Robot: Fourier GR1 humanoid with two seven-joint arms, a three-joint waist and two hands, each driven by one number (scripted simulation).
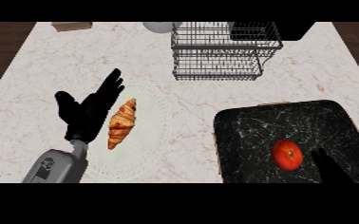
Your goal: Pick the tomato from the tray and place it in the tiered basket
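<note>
Marble counter (84,57) | tomato (288,154) on tray (259,123) | right hand (334,168) just beside

Single head view, looking steeply down onto the counter (210,99), far edge toward the top, forearms entering from the lower edge, close enough that the counter fills the frame

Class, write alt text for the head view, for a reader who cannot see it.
A round red tomato lies on a black marbled tray, the robot's right hand just beside it. A black wire tiered basket stands beyond on the pale marble counter; the open left hand rests beside a golden croissant.
</note>
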